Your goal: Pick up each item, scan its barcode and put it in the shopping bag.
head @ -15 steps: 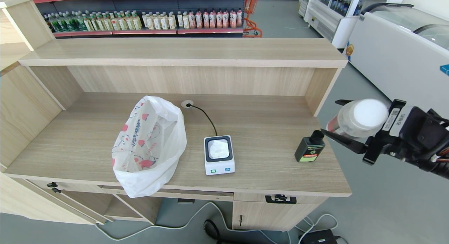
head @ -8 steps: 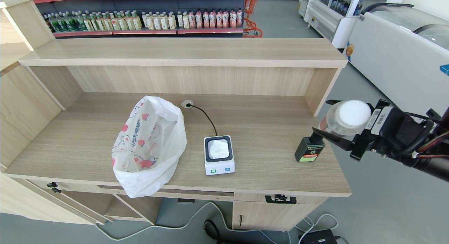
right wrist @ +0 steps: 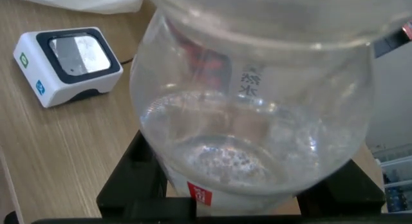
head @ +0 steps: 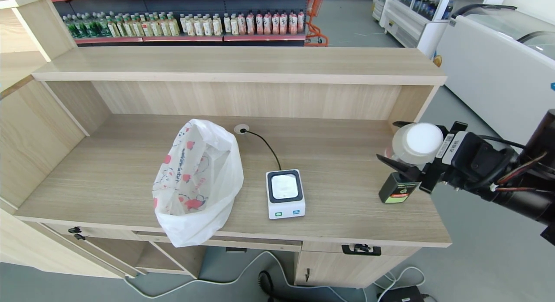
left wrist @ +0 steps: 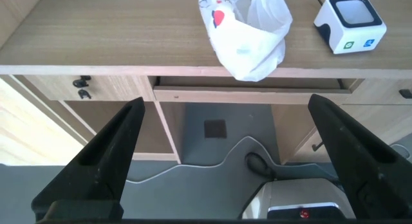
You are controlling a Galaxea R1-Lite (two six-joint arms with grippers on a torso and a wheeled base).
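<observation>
Right claw point(head: 396, 145): pinching a clear bottle point(head: 417, 140) with a white cap, above the right end of the counter point(head: 338, 163).
Left claw point(left wrist: 226, 105): spread wide, holding nothing, low in front of the counter's near edge.
Dark bottle point(head: 396, 190): on the counter, just under the held bottle.
Scanner point(head: 285, 193): mid-counter, window up, cable point(head: 264, 146) running to the far side.
Shopping bag point(head: 197, 180): left of the scanner, mouth open, sagging over the near edge.

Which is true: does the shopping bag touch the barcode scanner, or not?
Apart. The head view shows a strip of bare counter between the shopping bag and the barcode scanner.
</observation>
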